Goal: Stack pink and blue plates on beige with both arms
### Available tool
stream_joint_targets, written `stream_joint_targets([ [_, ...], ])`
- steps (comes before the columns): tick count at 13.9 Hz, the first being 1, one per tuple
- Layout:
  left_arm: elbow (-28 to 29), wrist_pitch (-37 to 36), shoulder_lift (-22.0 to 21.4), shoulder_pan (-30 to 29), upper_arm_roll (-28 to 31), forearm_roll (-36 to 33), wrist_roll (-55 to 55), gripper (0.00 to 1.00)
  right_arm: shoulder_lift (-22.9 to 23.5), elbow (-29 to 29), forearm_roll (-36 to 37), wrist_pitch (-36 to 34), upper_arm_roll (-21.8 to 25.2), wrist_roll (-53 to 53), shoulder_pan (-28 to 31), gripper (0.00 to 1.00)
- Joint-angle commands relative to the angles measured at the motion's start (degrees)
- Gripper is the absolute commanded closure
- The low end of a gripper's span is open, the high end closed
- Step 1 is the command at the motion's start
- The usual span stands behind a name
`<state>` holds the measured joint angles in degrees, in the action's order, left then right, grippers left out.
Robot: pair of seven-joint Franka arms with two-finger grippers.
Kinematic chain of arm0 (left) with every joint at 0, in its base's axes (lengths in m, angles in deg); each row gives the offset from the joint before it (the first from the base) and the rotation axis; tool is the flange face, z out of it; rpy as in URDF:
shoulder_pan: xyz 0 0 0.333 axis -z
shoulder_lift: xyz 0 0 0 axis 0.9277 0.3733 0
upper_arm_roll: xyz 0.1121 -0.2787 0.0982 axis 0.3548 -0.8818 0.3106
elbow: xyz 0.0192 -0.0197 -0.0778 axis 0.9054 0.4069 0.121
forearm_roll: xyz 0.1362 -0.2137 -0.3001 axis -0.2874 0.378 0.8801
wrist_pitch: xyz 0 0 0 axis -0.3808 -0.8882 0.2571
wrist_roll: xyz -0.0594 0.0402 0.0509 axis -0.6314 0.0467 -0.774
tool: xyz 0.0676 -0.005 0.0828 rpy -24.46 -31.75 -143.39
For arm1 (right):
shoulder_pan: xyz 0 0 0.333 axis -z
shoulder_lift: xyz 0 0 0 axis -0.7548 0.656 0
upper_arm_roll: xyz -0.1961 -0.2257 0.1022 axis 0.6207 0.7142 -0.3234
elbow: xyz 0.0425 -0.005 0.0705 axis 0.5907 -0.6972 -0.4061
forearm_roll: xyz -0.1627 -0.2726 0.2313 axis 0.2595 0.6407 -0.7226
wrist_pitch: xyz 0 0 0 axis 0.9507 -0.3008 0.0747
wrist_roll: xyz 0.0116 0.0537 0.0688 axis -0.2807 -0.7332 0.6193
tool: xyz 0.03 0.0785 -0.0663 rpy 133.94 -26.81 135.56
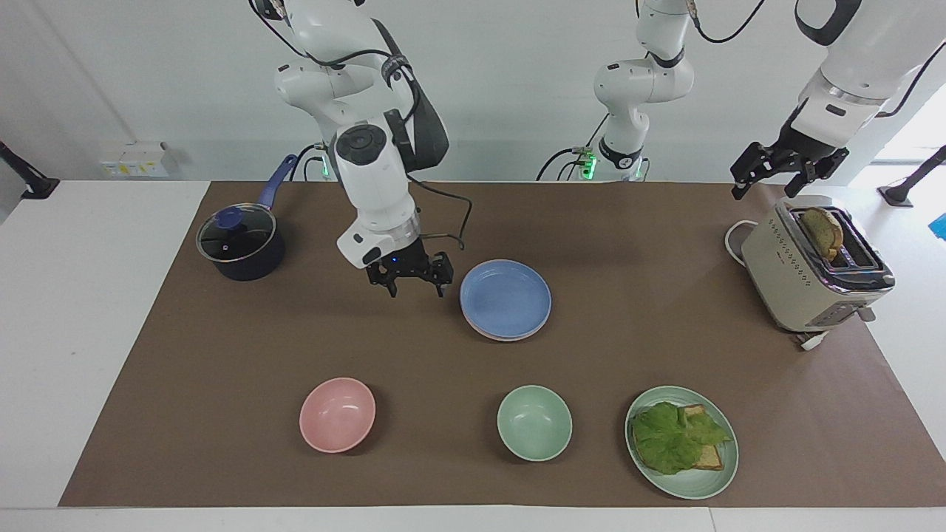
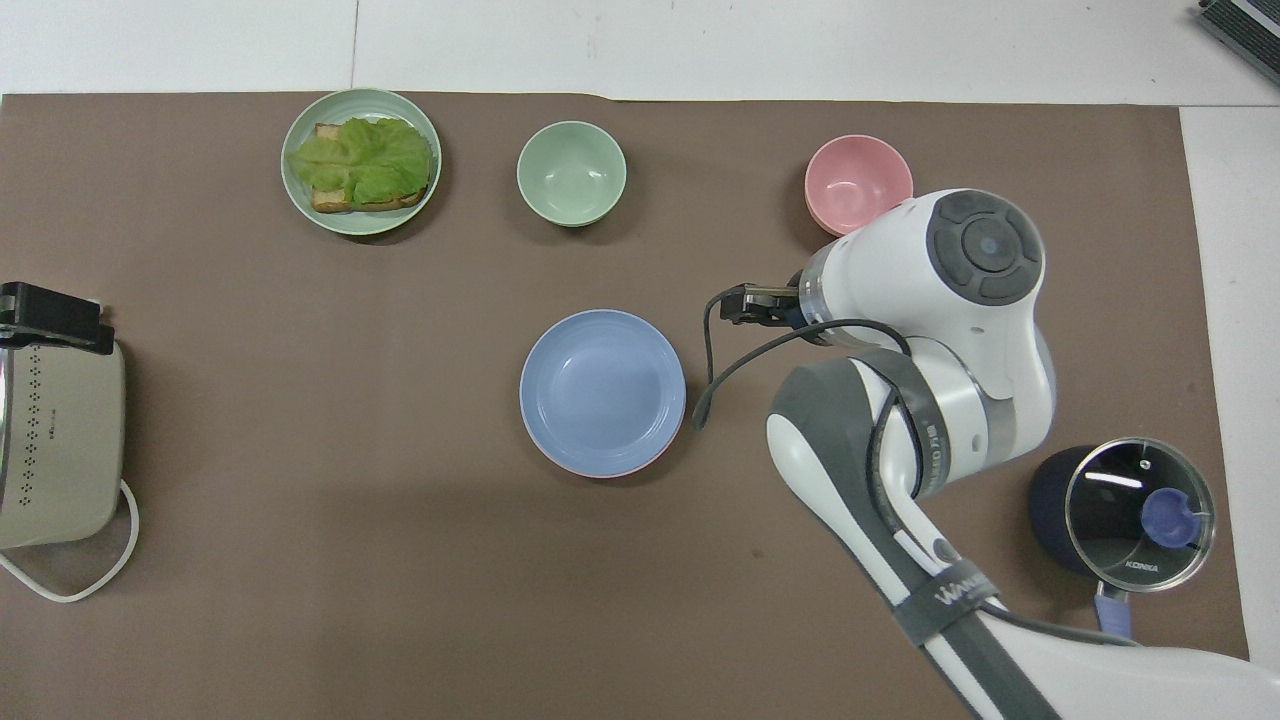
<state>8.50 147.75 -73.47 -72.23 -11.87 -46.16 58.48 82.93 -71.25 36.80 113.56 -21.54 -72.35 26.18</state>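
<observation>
Right tool [image 1: 411,281] is seen empty, fingers spread, above bare worktop [image 1: 295,332]. Just beside it, blue plate [image 1: 505,298] is stacked on pink plate [image 1: 484,334]; beige isn't visible. Stack could be nudged if swept low. Left tool [image 1: 768,177], open, is parked over toaster [image 1: 802,277].

Blue plate [image 1: 506,297] flat atop pink plate [image 1: 489,335]; stacked mid-table.

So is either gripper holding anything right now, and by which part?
Nothing is held. The right gripper hangs open over bare mat beside the blue plate, which tops the stack. The left gripper hangs open by the toaster.
</observation>
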Motion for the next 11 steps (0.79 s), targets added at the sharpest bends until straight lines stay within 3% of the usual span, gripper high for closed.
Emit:
stream_joint_targets([
  [1,-0.3,-1.1,-0.5,-0.2,-0.1,-0.7,0.6,0.0,-3.2,0.1,4.0,-4.0,-0.4,0.8,1.7,0.0],
  [7,-0.3,-1.1,-0.5,-0.2,-0.1,-0.7,0.6,0.0,-12.1,0.4,4.7,-12.8,-0.4,6.3,9.5,0.0],
  [11,-0.3,-1.1,-0.5,-0.2,-0.1,-0.7,0.6,0.0,-13.0,7.2,4.8,-23.2,-0.4,13.3,15.0,0.0],
])
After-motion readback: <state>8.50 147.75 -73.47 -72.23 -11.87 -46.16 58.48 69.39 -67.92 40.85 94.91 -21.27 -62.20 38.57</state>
